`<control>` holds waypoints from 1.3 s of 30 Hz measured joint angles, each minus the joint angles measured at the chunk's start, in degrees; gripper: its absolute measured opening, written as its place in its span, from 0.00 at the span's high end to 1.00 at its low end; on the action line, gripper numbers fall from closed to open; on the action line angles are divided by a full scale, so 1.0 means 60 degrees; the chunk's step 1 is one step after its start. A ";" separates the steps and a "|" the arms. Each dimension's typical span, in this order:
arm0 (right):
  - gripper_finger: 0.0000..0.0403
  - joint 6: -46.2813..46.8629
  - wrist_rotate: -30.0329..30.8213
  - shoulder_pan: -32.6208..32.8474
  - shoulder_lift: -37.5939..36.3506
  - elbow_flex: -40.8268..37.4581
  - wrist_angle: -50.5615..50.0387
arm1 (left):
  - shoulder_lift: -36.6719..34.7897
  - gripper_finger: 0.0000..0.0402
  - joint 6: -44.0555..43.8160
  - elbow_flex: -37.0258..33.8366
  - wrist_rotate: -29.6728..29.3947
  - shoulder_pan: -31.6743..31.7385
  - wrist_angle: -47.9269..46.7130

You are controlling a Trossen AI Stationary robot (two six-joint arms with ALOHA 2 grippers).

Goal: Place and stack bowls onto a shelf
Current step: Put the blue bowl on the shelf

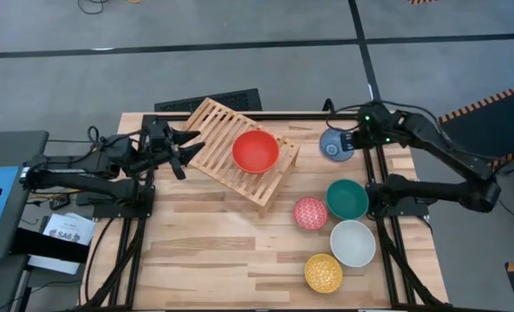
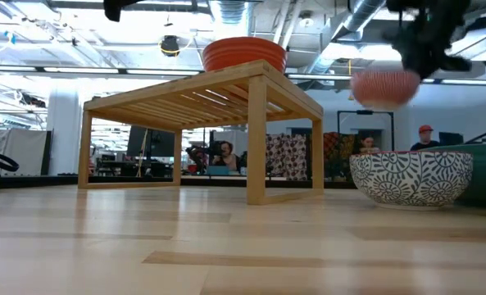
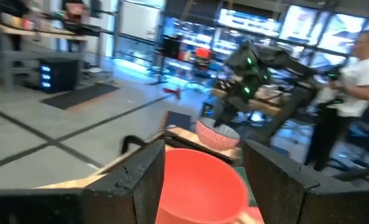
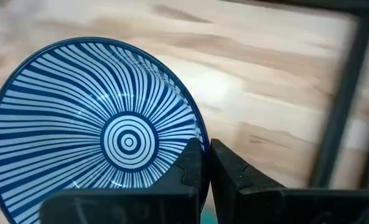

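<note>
1. The red bowl sits on top of the slatted wooden shelf, which stands angled on the plank table.
2. The right gripper pinches the rim of the blue-white patterned bowl, fingers closed on it, lifted off the table just beside the shelf's far right end.
3. The left gripper hovers at the shelf's left edge, fingers spread apart and empty, facing the red bowl.
4. Right of the shelf lie the pink-red patterned bowl, teal bowl, white bowl and yellow patterned bowl, clustered near one another.
</note>
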 joint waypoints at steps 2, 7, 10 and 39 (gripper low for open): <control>0.92 -0.0016 -0.0161 0.0641 0.0177 0.0620 -0.0338 | 0.0133 0.50 -0.0160 0.0000 0.0452 -0.0008 0.0213; 0.92 0.0302 -0.0134 0.2425 0.0940 0.1945 -0.0945 | 0.0872 0.51 -0.0253 0.0484 0.0961 -0.0335 0.0368; 0.92 0.0372 0.0027 0.3455 0.1539 0.2547 -0.0974 | 0.1590 0.51 -0.0295 0.1449 0.1046 -0.0645 -0.0641; 0.92 0.4493 0.0296 0.9144 0.6560 0.3695 0.2081 | 0.6575 0.51 -0.8764 0.5516 0.0739 -0.4646 -0.8276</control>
